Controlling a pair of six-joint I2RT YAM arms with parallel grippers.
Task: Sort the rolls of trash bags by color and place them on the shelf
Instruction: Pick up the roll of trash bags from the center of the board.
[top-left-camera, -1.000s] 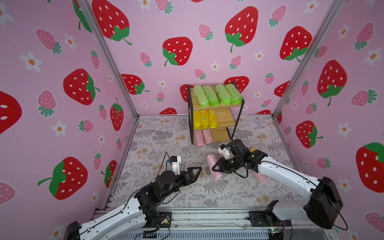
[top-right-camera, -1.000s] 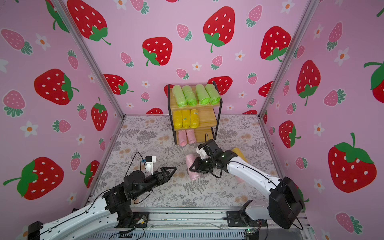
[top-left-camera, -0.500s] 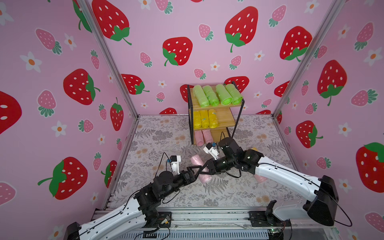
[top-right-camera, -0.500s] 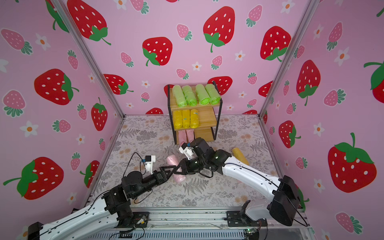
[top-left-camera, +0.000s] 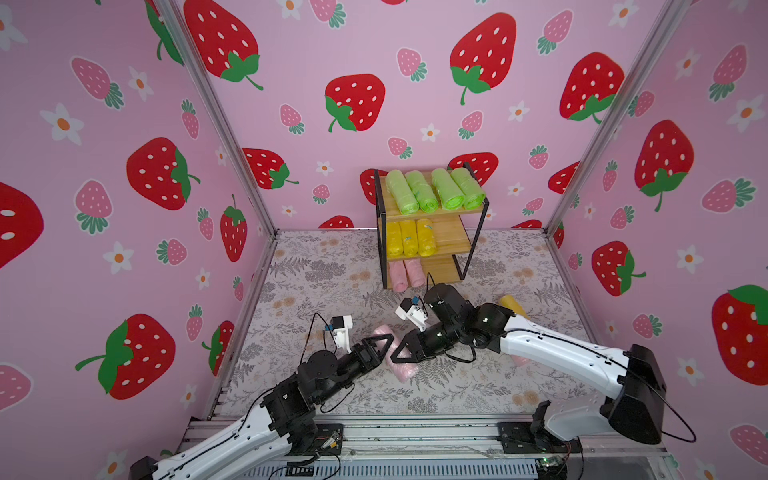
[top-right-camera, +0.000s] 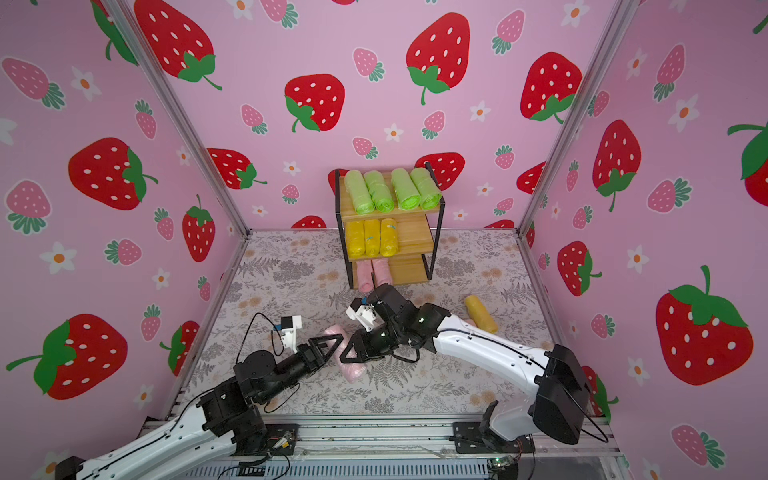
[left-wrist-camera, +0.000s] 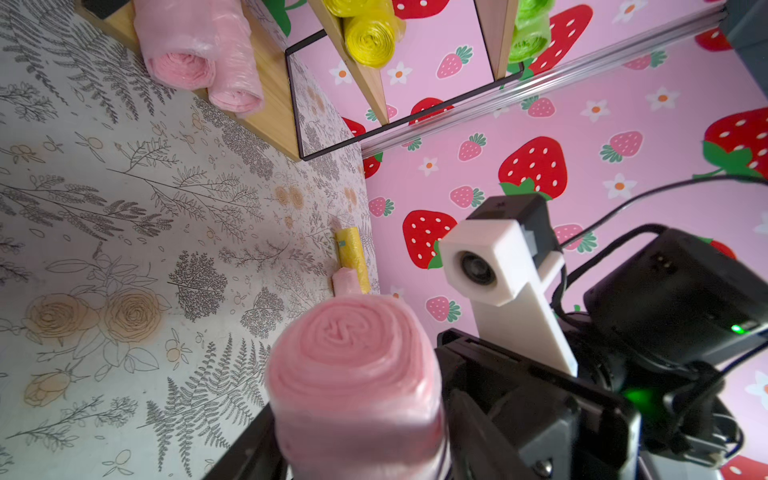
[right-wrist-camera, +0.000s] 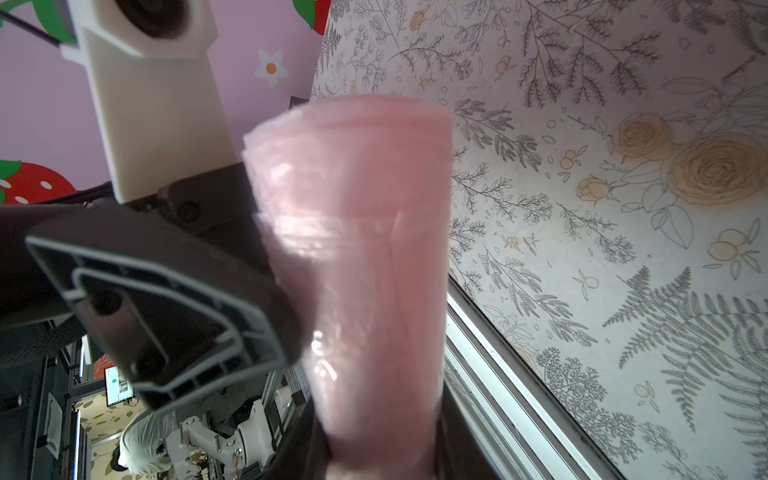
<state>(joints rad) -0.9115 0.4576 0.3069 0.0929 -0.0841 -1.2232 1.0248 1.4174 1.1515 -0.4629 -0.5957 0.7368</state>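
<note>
The desk (top-left-camera: 332, 266) wears a grey floral cover inside pink strawberry walls. The shelf (top-left-camera: 451, 235) stands at its far side, near the middle of the back wall. The right arm (top-left-camera: 561, 353) reaches in toward the front middle of the desk and the left arm (top-left-camera: 249, 432) comes up to meet it, so that the two sets of jaws face each other tip to tip. Four green rolls (top-left-camera: 419, 193) lie side by side across the top board. Three yellow rolls (top-left-camera: 409, 237) fill the left part of the middle board, and two pink rolls (top-left-camera: 405, 274) lie at the left of the bottom board. Between the arms is one pink roll (top-right-camera: 352, 370). The right jaws are clamped on it, as the right wrist view shows with the roll (right-wrist-camera: 365, 249) standing out from between them. The left jaws sit on either side of the same roll (left-wrist-camera: 353, 374), one finger against its side, but I cannot tell whether they grip it. A loose yellow roll (top-right-camera: 480, 313) lies on the desk toward the right wall. Another pink roll (left-wrist-camera: 345, 282) lies just beside it, partly hidden under the right arm in both top views.
</note>
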